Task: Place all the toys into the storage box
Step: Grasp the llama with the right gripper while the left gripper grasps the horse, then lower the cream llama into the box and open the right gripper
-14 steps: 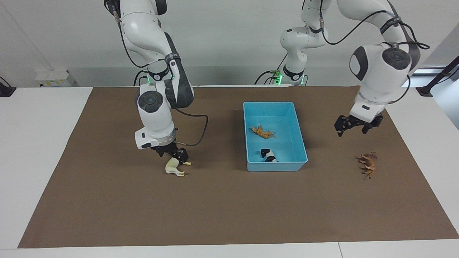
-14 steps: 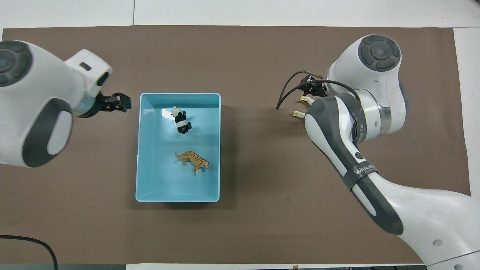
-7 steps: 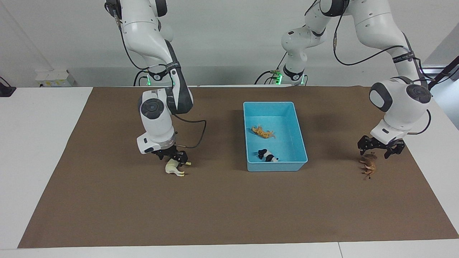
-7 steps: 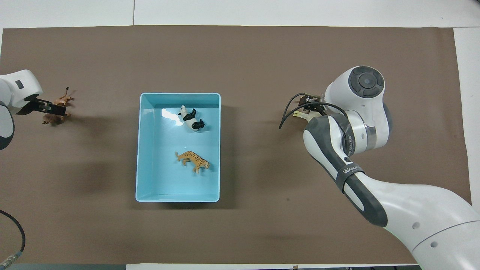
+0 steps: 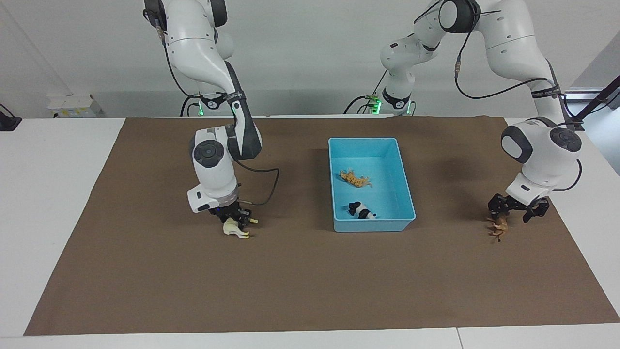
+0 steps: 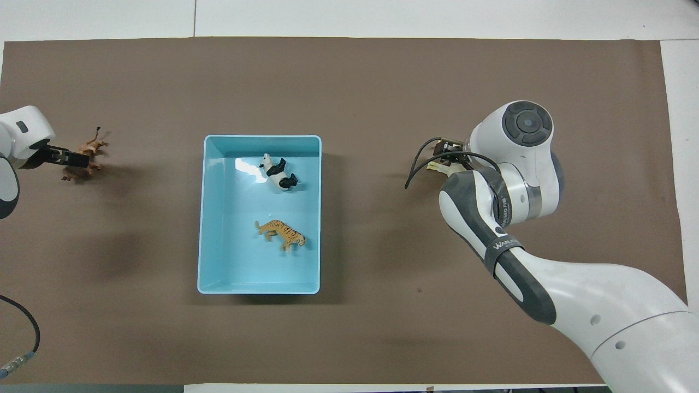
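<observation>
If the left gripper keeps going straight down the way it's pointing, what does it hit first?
Most likely the brown lion. The left gripper points down with its fingers spread directly over the toy, which lies on the brown mat toward the left arm's end of the table. Whether the fingers already touch it is unclear.

Two fixed cameras cover one desk point(image 5: 310, 291). The facing camera sits high across the desk from the robots and looks back at them, taking in both arm bases, the wall and the whole brown mat point(image 5: 145, 271). The overhead camera hangs above the robots' end, looking forward and steeply down at closer range. Both share the mat and the blue storage box point(image 5: 409, 201) point(image 6: 203, 218), seen half a turn apart.
</observation>
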